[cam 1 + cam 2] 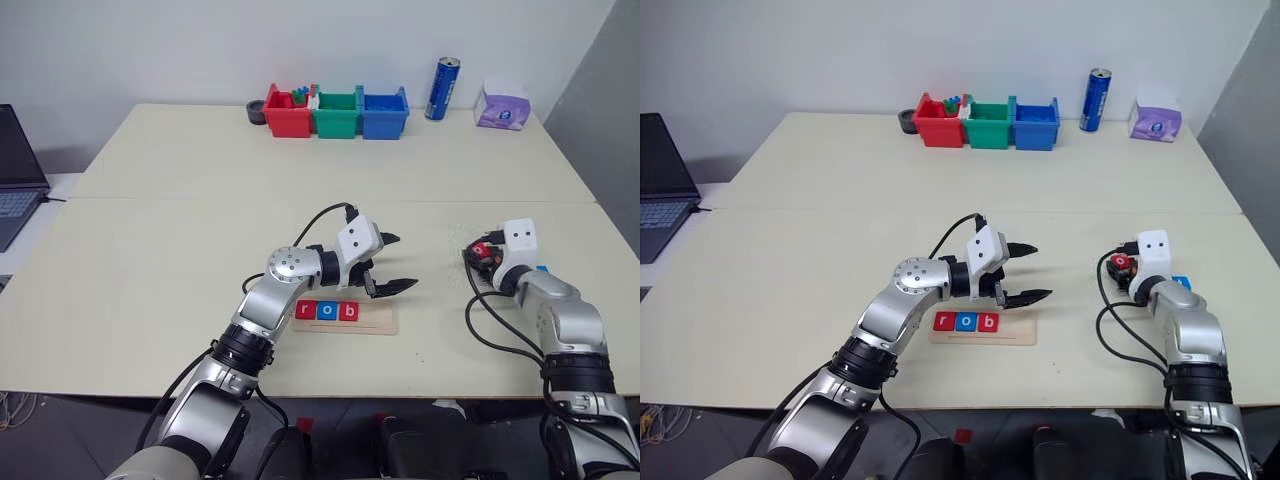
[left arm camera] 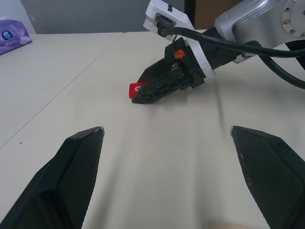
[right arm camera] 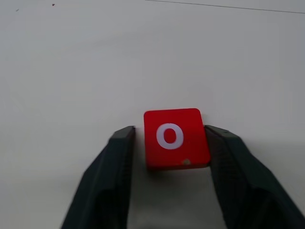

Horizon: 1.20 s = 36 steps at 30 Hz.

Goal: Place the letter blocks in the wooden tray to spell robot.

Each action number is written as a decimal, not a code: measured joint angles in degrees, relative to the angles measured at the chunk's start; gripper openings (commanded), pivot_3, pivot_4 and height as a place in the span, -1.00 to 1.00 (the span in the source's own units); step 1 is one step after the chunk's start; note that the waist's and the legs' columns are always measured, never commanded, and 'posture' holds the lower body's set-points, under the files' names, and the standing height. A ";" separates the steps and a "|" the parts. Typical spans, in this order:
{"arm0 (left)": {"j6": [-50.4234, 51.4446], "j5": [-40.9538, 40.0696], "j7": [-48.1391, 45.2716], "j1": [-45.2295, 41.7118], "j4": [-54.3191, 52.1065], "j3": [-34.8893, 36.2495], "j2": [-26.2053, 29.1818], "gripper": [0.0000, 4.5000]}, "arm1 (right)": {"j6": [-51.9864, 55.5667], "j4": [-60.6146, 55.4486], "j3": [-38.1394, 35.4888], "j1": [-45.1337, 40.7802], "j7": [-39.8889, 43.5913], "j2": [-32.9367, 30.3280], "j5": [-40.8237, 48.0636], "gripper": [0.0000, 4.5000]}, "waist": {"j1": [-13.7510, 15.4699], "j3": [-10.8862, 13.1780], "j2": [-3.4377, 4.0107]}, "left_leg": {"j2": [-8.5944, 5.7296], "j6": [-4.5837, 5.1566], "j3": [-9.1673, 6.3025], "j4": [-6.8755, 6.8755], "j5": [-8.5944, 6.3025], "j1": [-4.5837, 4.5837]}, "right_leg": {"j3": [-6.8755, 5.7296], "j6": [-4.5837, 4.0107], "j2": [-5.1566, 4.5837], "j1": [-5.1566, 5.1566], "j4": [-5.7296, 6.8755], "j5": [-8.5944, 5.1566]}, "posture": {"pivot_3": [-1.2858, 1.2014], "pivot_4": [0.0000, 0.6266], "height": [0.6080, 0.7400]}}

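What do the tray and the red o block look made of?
Wooden tray: pale, matte, tan like light wood, though no grain is visible, so wood is likely rather than certain. Red o block: smooth, evenly coloured, rounded corners, crisp white letter, slight sheen; likely plastic or painted wood, can't tell which.

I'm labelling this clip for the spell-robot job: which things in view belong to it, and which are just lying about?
Belong:
- wooden tray with r, o, b tiles
- red o tile between the right gripper's fingers
- blue tile beside that arm
- left gripper, open

Lying about:
- plastic bins
- blue can
- tissue pack
- laptop
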 measured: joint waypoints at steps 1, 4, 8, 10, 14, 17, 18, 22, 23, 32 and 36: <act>-0.01 0.00 -0.12 0.00 0.10 0.01 -0.01 1.00 | 0.17 -0.11 0.00 0.01 -0.21 0.04 0.00 -0.35 | 0.00 0.00 0.00 | 0.00 0.00 0.00 0.00 0.00 0.00 | 0.00 0.00 0.00 0.00 0.00 0.00 | 0.03 -0.52 1.00; -0.06 0.00 -0.40 -0.02 0.60 0.01 -0.03 1.00 | 0.99 -1.14 0.00 0.32 -0.85 0.22 0.00 -0.35 | 0.00 0.00 0.00 | 0.01 0.00 -0.01 0.00 0.00 0.00 | -0.01 0.00 0.00 0.00 0.00 0.00 | 0.03 -0.52 1.00; -0.21 -0.14 -1.60 -0.04 0.54 0.06 1.18 1.00 | 6.97 -11.33 0.68 5.23 -1.95 0.40 0.18 -0.35 | 0.06 -0.01 0.02 | 0.04 0.00 -0.06 -0.05 0.00 -0.03 | -0.04 0.00 0.03 -0.02 -0.02 -0.01 | 0.03 -0.52 1.00; 0.00 -0.69 -3.25 0.78 -1.36 0.15 3.24 1.00 | 12.13 -19.41 0.94 8.90 -2.90 1.39 0.73 -0.35 | 0.05 -0.01 0.02 | 0.05 0.00 -0.08 -0.08 0.00 -0.04 | -0.05 0.00 0.04 -0.04 -0.02 -0.01 | 0.03 -0.52 1.00; 0.46 -3.86 -8.51 5.58 -9.36 0.34 8.54 1.00 | 22.58 -34.32 2.15 15.32 -6.19 4.82 2.33 -0.35 | -0.31 -0.05 0.09 | 0.13 0.00 -0.07 -0.11 0.00 -0.01 | -0.02 -0.01 0.07 -0.05 0.00 -0.02 | 0.03 -0.52 1.00; 1.23 -5.94 -12.61 9.79 -14.76 0.26 13.71 1.00 | 31.35 -44.93 3.05 19.07 -10.53 10.35 2.45 -0.35 | -0.20 -0.07 0.13 | 0.13 -0.01 -0.11 -0.09 0.00 0.02 | -0.06 -0.03 0.09 -0.04 0.05 -0.04 | 0.03 -0.52 1.00; 1.50 -6.35 -13.19 10.31 -15.46 0.28 14.61 1.00 | 33.49 -47.07 3.36 19.66 -11.45 11.44 2.42 -0.35 | -0.15 -0.07 0.13 | 0.11 -0.01 -0.11 -0.09 0.00 0.02 | -0.06 -0.03 0.09 -0.04 0.05 -0.04 | 0.03 -0.52 1.00; 2.54 -7.91 -14.18 11.33 -17.85 0.67 16.38 1.00 | 41.27 -53.79 4.89 20.97 -15.24 15.35 1.98 -0.35 | 0.10 -0.08 0.13 | 0.03 -0.01 -0.08 -0.02 0.00 0.00 | -0.04 0.08 0.01 0.00 -0.02 0.00 | 0.03 -0.52 1.00; 2.59 -7.93 -14.17 11.37 -17.94 0.68 16.68 1.00 | 42.48 -55.16 5.12 21.48 -16.09 16.04 1.76 -0.35 | 0.09 -0.08 0.12 | 0.01 -0.01 -0.07 -0.01 0.00 0.00 | -0.04 0.08 0.01 0.01 -0.04 -0.01 | 0.03 -0.52 1.00; 3.16 -7.93 -12.97 11.36 -17.93 0.74 16.61 1.00 | 45.45 -58.42 6.29 23.39 -19.42 19.95 -0.01 0.28 | -0.01 -0.11 0.09 | 0.07 0.00 -0.12 -0.05 0.00 0.01 | -0.07 0.05 0.11 0.00 -0.07 -0.03 | 0.03 -0.52 1.00; 3.42 -7.92 -12.92 11.35 -17.93 0.74 16.64 1.00 | 45.25 -59.07 7.36 23.69 -18.34 20.23 0.14 0.92 | -0.02 -0.13 0.06 | 0.05 0.00 -0.11 -0.05 0.00 0.01 | -0.06 0.05 0.11 0.00 -0.08 -0.03 | 0.03 -0.52 1.00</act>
